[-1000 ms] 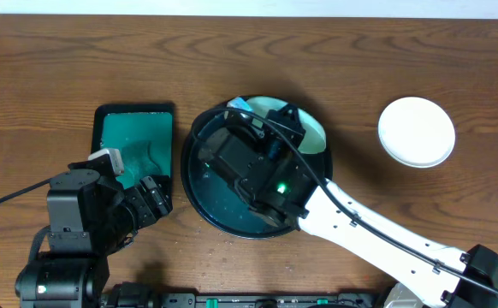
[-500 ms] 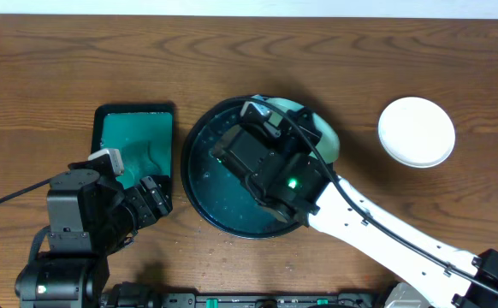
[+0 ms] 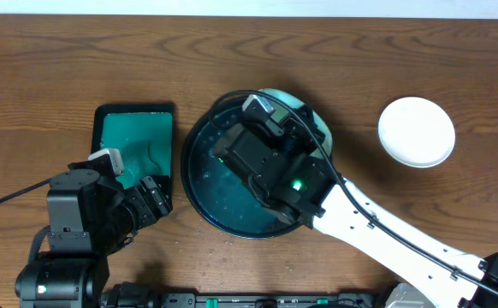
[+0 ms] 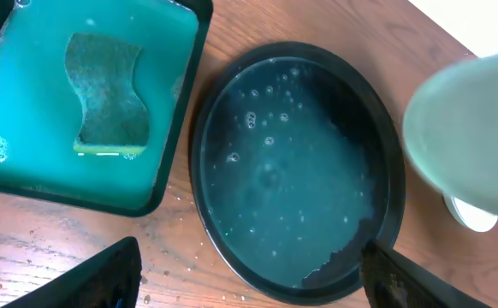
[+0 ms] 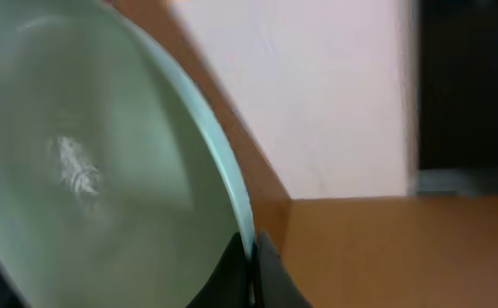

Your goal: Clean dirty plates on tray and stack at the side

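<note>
A dark wooden table is seen from above, with a pale wall visible beyond it in the right wrist view.

The right gripper is shown with its fingers pressed together on the rim of a pale mint plate. The plate is held by its edge, and its face fills the left of that view. From above, this plate is seen over the far right rim of the round black tray, mostly hidden by the arm.

A white plate rests to the right, well apart from the tray; whether others lie under it cannot be told. The stacking spot is judged to be there, so the held plate would have to be carried rightward. The right arm is the nearer one.

The left gripper is held at the near left with its fingers wide apart and nothing between them.

In the black tray, shallow bubbly water is seen and no plates. In the green tray beside it, green liquid and a sponge are seen.
</note>
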### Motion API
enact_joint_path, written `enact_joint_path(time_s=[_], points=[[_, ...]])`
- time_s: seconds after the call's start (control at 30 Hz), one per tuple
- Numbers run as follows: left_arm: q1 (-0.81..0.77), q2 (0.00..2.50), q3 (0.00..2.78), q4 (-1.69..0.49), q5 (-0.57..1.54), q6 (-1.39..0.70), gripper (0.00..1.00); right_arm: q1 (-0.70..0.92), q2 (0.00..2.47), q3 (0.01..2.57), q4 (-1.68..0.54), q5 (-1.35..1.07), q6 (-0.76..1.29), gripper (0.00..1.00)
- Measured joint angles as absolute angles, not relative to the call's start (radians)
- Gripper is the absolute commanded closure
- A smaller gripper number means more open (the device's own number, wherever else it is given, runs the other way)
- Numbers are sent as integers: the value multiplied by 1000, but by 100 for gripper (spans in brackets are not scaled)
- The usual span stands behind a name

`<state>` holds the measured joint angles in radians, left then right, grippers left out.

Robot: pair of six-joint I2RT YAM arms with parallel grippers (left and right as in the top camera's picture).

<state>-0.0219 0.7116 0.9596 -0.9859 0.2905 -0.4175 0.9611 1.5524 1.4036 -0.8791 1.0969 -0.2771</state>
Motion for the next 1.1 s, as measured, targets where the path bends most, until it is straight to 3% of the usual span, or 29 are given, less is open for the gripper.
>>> enact_joint_path(time_s=[0.2, 0.4, 0.6, 0.8, 0.93, 1.0, 1.1], points=[[-22, 712, 960, -986, 290, -418, 18, 1005, 1552, 1402, -944, 652, -324, 99], [-22, 712, 960, -986, 290, -418, 18, 990, 1552, 1404, -910, 958, -189, 99], [-22, 712, 960, -986, 290, -418, 18, 979, 1552, 1403, -978, 624, -278, 99], [-22, 711, 960, -986, 291, -418, 18, 933, 1552, 1404, -965, 1019, -121, 99], [-22, 712, 960, -986, 290, -418, 18, 910, 1549, 1405, -1019, 754, -257, 99], [-22, 712, 960, -986, 290, -418, 18, 915, 1550, 1402, -948, 647, -225, 99], [-22, 712, 960, -986, 290, -418, 18, 918, 1550, 1403, -949, 864, -35, 99]])
